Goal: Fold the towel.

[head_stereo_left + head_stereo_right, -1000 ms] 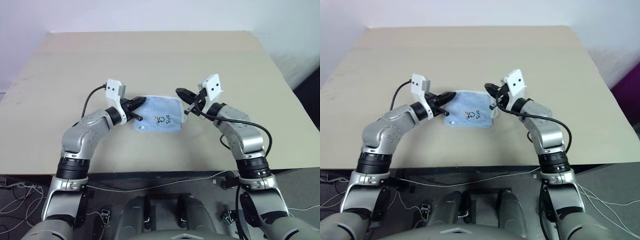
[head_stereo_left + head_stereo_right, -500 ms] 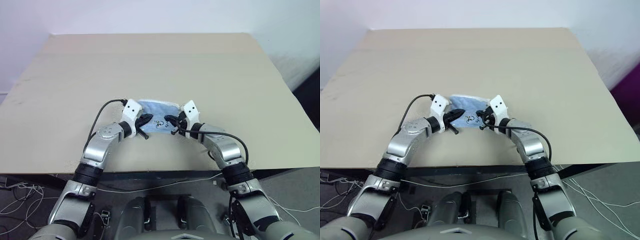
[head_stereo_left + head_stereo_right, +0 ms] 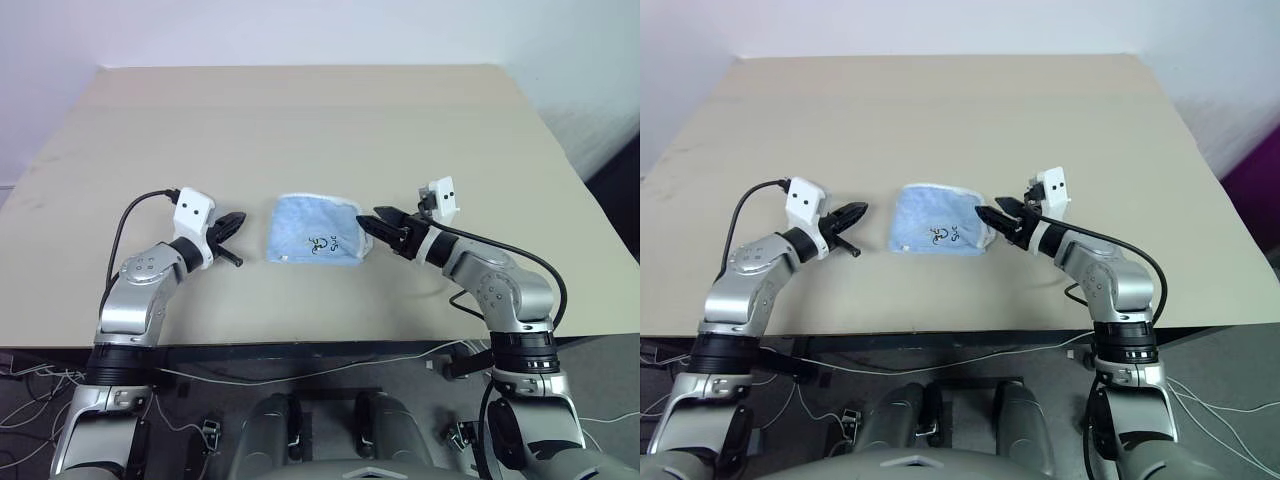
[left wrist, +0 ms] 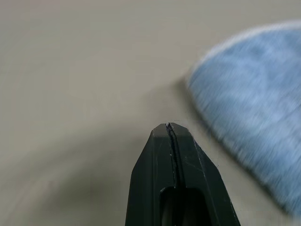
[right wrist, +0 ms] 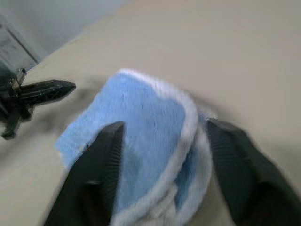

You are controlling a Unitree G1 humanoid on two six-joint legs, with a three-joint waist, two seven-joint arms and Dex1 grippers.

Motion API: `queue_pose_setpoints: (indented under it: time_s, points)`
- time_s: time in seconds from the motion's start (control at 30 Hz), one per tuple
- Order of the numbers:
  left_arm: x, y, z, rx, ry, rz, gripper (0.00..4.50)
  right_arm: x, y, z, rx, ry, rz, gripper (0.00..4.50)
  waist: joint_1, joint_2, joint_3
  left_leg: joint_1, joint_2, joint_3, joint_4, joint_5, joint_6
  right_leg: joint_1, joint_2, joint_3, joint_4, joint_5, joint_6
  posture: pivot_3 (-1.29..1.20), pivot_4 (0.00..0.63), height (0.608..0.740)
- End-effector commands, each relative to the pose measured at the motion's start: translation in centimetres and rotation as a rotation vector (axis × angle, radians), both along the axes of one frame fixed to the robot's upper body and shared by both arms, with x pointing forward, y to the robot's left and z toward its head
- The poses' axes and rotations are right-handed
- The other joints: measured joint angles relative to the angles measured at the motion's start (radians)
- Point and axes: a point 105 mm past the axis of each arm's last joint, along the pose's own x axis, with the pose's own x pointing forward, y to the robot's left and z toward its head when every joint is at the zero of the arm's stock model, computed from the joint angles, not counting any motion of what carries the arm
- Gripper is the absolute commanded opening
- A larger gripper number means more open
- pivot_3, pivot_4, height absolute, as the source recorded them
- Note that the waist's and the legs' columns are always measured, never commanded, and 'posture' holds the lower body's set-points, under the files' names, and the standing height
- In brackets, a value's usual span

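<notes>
While the towel (image 3: 315, 229) lies folded into a small blue pad near the middle of the table (image 3: 320, 110), its dark printed mark facing up, 2 grippers are seen on either side of it. The left gripper (image 3: 236, 219) is held apart from the cloth's left edge, its black fingers (image 4: 175, 165) pressed together on nothing. The right gripper (image 5: 162, 141) is spread wide around the towel's white-edged right end, and no grip on it is seen.
</notes>
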Motion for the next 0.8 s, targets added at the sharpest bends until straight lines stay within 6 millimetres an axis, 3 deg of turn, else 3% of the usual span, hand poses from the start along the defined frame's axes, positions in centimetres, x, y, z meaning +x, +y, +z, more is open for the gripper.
queue_pose_setpoints:
  time_s: [0.03,0.07,0.33,0.5,0.67,0.8]
  points:
    - [-0.8,0.3,0.9,0.036,-0.053,-0.017,0.0,0.2,-0.4,0.6,0.145,0.108,-0.015,4.33,-0.002,0.0,0.0,0.0,0.0,0.0,0.0,0.0,0.0,0.0,0.0,0.0,0.0,0.0,0.0,0.0,0.15,0.74]
    - [-1.1,0.2,0.9,0.032,-0.057,-0.03,0.0,0.3,-0.4,0.3,0.17,0.143,-0.018,4.48,-0.002,0.0,0.0,0.0,0.0,0.0,-0.001,0.0,0.0,-0.001,0.0,0.001,0.0,0.0,0.0,0.0,0.15,0.74]
    - [-2.4,-0.4,0.8,0.012,-0.064,-0.07,0.0,-0.5,0.8,-1.8,0.172,0.282,-0.001,4.48,-0.003,0.0,0.0,-0.004,0.0,0.001,-0.002,0.0,0.0,-0.005,-0.001,0.001,0.001,0.0,-0.001,0.0,0.15,0.74]
    - [-2.6,-0.8,0.7,0.001,-0.063,-0.091,0.0,-1.0,3.1,-2.5,0.191,0.344,0.064,4.48,-0.004,0.0,0.0,-0.004,0.0,0.001,-0.001,0.0,0.0,-0.006,0.0,0.001,0.001,0.0,-0.001,0.0,0.15,0.74]
    - [-2.6,-0.7,0.4,-0.008,-0.058,-0.104,0.0,-1.0,5.5,-2.3,0.253,0.391,0.105,4.48,-0.009,0.0,0.0,-0.004,0.0,0.001,-0.001,0.0,0.0,-0.006,0.004,0.001,0.001,0.0,0.0,0.0,0.15,0.74]
    - [-2.6,-1.0,0.5,-0.013,-0.06,-0.112,0.0,-0.4,6.0,-1.8,0.321,0.42,0.096,4.48,-0.008,0.0,0.0,-0.004,0.002,0.002,-0.001,0.003,-0.003,-0.006,0.006,0.001,0.001,0.0,-0.001,0.0,0.15,0.74]
